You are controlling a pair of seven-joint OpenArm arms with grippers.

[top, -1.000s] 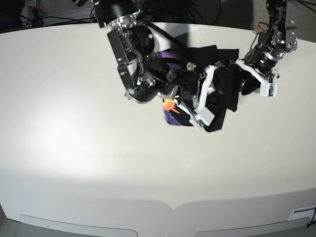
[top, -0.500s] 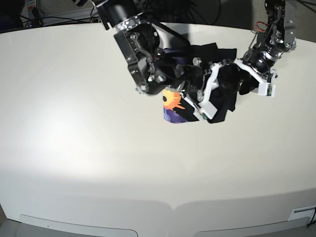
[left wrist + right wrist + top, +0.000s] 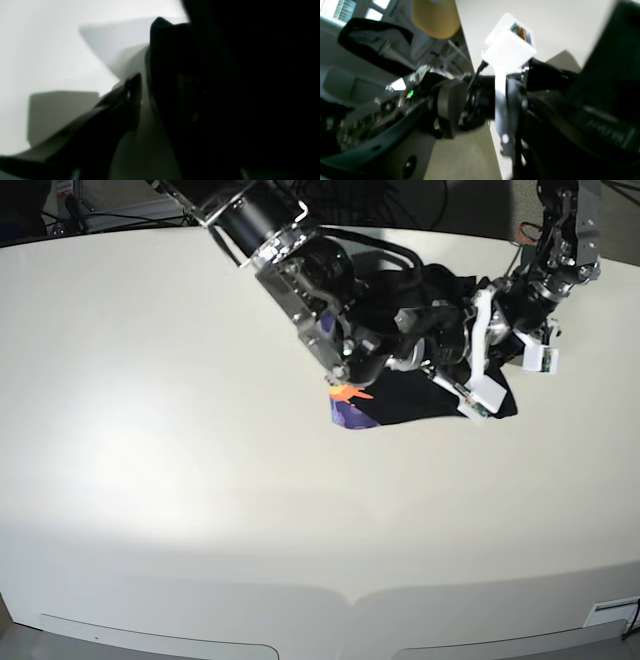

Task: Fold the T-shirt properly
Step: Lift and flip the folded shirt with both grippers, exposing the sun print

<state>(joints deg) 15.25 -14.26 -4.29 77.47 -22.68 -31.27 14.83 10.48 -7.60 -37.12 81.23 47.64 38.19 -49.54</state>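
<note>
The black T-shirt (image 3: pixel 415 385) lies bunched at the far right of the white table (image 3: pixel 150 480). A bit of its orange and purple print (image 3: pixel 350 406) shows at its left edge. My right gripper (image 3: pixel 490 368) reaches across from the left, part open above the black cloth. My left gripper (image 3: pixel 510 318) sits just behind it, in the cloth. In the left wrist view the cloth (image 3: pixel 225 100) fills the right side, beside one dark finger (image 3: pixel 132 100). In the right wrist view the cloth (image 3: pixel 615 62) is at the right.
The right arm's thick body (image 3: pixel 300 270) stretches over the table's far middle. The left arm's wrist with its white camera box (image 3: pixel 510 47) is close in front of the right wrist camera. The table's far edge runs behind both arms, with cables beyond it.
My right gripper has swung to the right with the cloth, up against the left gripper. The shirt bundle has shifted right and spread lower. The left arm has hardly moved.
</note>
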